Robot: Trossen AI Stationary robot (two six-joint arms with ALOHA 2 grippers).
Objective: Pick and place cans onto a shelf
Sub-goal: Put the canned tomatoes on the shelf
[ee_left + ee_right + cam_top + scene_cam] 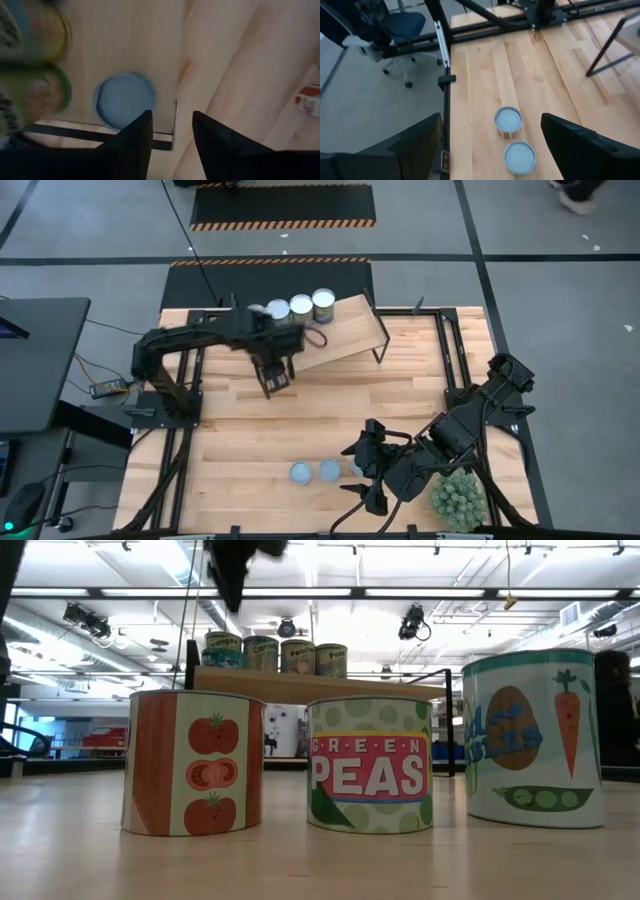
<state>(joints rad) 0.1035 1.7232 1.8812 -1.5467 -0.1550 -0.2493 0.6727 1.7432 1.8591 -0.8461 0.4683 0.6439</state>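
Cans (315,471) at 6 o'clock look rigid, slick; I'd pinch sidewalls. Right tool (362,472) wide open, empty; left tool (277,381) parted, empty.

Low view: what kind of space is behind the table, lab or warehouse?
Probably a robotics lab in an open industrial hall. The low view shows strip lights across a high ceiling hung with cameras or lamps; the high view shows hazard-striped floor mats, and an office chair stands beside the table.

The worktop (240,430) carries three cans (329,470) at lower centre, a plant ball (458,498) at lower right, and the shelf (345,332) at upper centre bearing five cans (301,306).
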